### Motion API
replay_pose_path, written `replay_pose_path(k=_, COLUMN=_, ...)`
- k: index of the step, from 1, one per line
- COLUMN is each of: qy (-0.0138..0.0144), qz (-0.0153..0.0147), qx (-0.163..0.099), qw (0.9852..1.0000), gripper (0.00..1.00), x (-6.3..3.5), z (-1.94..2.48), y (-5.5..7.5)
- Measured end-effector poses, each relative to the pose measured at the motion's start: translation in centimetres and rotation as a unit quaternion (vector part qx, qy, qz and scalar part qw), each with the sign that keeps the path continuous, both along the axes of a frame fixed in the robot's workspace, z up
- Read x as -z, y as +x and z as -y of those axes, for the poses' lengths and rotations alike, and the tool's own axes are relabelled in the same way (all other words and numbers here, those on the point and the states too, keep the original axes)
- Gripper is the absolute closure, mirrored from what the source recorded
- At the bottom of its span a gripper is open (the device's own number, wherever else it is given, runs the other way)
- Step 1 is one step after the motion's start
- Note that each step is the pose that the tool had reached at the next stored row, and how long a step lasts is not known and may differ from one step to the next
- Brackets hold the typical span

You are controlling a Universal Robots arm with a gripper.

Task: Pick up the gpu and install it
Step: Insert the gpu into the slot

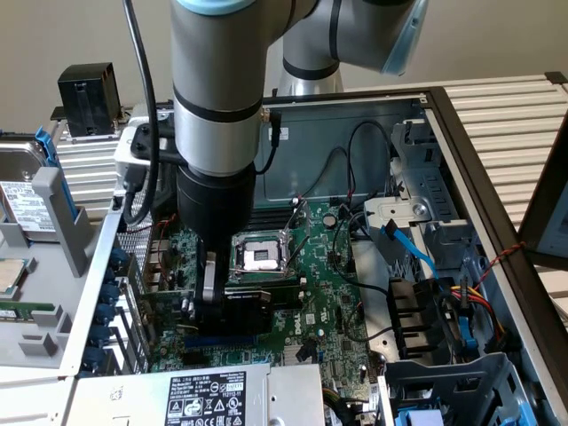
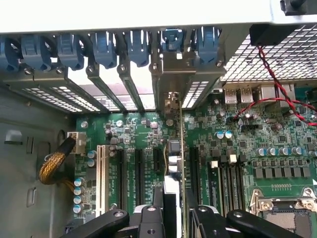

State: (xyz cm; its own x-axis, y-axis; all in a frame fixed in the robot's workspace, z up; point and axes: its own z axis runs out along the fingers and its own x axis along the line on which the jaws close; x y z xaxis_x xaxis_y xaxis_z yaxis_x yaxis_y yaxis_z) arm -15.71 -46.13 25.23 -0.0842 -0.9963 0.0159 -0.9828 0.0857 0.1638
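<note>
An open computer case (image 1: 306, 133) lies there, a green motherboard (image 1: 330, 293) inside with its open processor socket (image 1: 260, 256). A blue cable (image 1: 413, 253) runs nearby, a labelled power supply (image 1: 213, 395) sits at the near edge, and a hard drive (image 1: 19, 200) is at the exterior view's left.

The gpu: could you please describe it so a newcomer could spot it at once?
Look inside the open computer case at the green motherboard. Right beside the CPU socket, held between the fingers, stands the gpu. Unlike the flat board around it, it is a small card with a black shroud, standing on edge.
</note>
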Motion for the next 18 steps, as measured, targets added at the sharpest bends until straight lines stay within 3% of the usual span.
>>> replay_pose_path(k=13, qy=0.0001, qz=-0.0018, qx=0.0, qw=1.0, gripper=0.73, x=-0.01, z=0.0, y=0.04)
replay_pose_path(k=18, qy=-0.0001, qz=-0.0043, qx=0.0, qw=1.0, gripper=0.73, x=-0.04, z=0.0, y=0.04)
